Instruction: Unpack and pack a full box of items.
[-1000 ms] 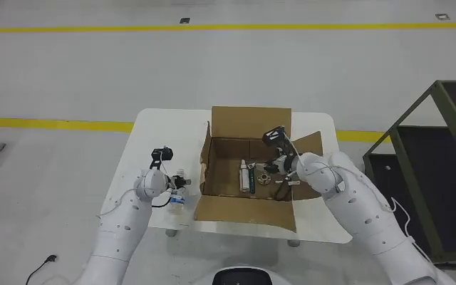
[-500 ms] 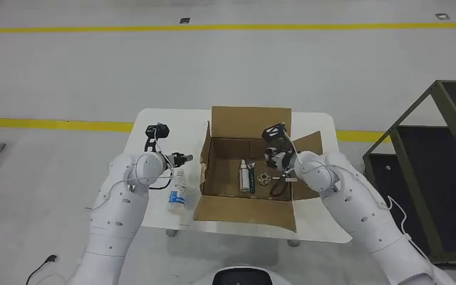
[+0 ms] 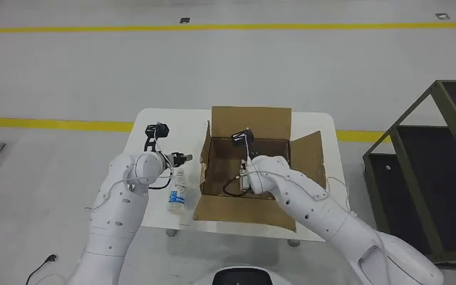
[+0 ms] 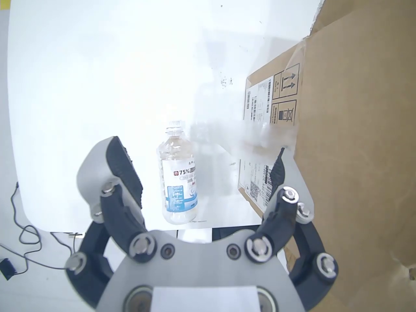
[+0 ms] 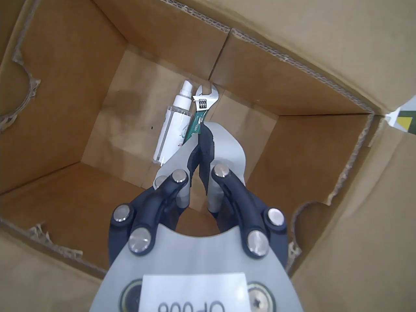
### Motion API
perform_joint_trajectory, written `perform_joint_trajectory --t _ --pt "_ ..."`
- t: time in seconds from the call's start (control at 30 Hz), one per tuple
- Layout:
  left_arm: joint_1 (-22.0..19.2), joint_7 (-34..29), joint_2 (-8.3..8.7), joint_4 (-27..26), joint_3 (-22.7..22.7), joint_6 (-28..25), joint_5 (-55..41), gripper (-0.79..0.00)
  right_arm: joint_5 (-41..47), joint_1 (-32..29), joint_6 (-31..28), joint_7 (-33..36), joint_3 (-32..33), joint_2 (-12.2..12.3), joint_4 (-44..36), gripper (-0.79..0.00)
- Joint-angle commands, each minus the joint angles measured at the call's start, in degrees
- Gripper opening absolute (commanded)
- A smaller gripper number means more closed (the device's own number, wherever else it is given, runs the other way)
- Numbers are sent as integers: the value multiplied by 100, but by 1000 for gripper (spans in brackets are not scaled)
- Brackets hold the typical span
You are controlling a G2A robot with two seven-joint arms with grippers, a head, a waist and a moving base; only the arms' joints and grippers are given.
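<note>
An open cardboard box (image 3: 251, 125) stands on the white table (image 3: 160, 128). My right gripper (image 5: 199, 135) is down inside the box, shut above the green handle of an adjustable wrench (image 5: 203, 101). A white spray bottle (image 5: 174, 121) lies right beside the wrench on the box floor. In the top view the right gripper (image 3: 244, 175) sits over the left half of the box. A clear labelled bottle (image 4: 178, 176) lies on the table left of the box, also in the top view (image 3: 177, 194). My left gripper (image 4: 198, 157) hangs open above it, away from it (image 3: 182, 158).
The box's flaps stand open; the near flap (image 3: 246, 211) hangs toward the table's front edge. A black cable (image 3: 231, 188) hangs from the right gripper. A green metal frame (image 3: 420, 139) stands on the floor to the right. Bare table lies left of the bottle.
The right arm swung from the box's right side to its left half and now is over the wrench. The left gripper rose from the bottle, then held still.
</note>
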Motion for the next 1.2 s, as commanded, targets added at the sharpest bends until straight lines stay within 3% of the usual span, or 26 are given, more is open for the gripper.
perform_joint_trajectory --t 0.0,0.33,0.6,0.63,0.67,0.73,0.8,0.93,1.0,1.17 --pt "0 0 0 0 0 0 0 0 6 10 6 -9 -8 -8 28 -785" --pt "0 0 0 0 0 0 0 0 -18 -7 -10 -48 -13 -8 31 -785" --pt "0 0 0 0 0 0 0 0 -264 -416 921 -573 -203 -297 602 -785" --pt "0 0 0 0 0 0 0 0 -159 -433 989 -640 -187 -358 673 -674" --pt "0 0 0 0 0 0 0 0 -42 -447 1003 -772 -156 -416 746 -619" --pt "0 0 0 0 0 0 0 0 72 -460 1031 -1039 -137 -525 1014 -634" --pt "0 0 0 0 0 0 0 0 273 -454 1005 -1284 -70 -632 1211 -551" --pt "0 0 0 0 0 0 0 0 604 -375 951 -1621 56 -827 1662 -517" --pt "0 0 0 0 0 0 0 0 925 -361 786 -1807 182 -918 1844 -453" --pt "0 0 0 0 0 0 0 0 1275 -233 514 -2078 253 -1149 2380 -449"
